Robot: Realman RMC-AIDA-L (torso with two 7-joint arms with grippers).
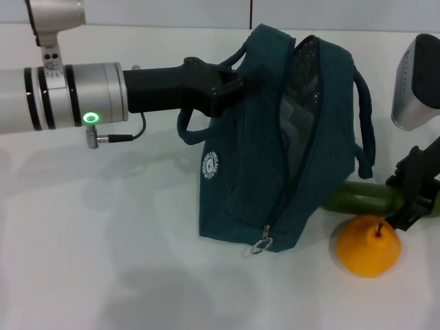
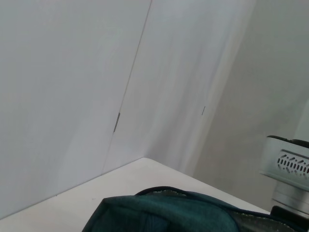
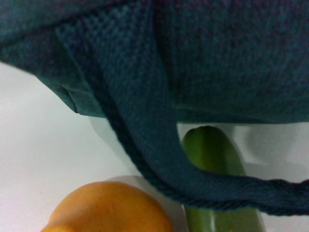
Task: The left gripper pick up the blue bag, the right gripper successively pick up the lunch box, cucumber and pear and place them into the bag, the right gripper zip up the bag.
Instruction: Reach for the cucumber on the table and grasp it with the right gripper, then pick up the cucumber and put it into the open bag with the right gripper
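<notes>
White table (image 1: 103, 275): we've got our left gripper (image 1: 230, 86) clamped on the blue bag (image 1: 275, 158), unzipped. Our right gripper (image 1: 412, 199) sits by the cucumber (image 1: 361, 198) and pear (image 1: 368, 246); its fingers look maybe open, can't tell.

The place looks like a robot test bench in a lab rather than a home. A plain white table (image 1: 103, 275) carries only props: a blue bag (image 1: 240, 185), a cucumber (image 1: 364, 198) and a pear (image 1: 368, 246) beside the right pincer (image 1: 416, 196). Behind the left pincer (image 1: 223, 86) stand bare white wall panels (image 2: 72, 96) with seams.
</notes>
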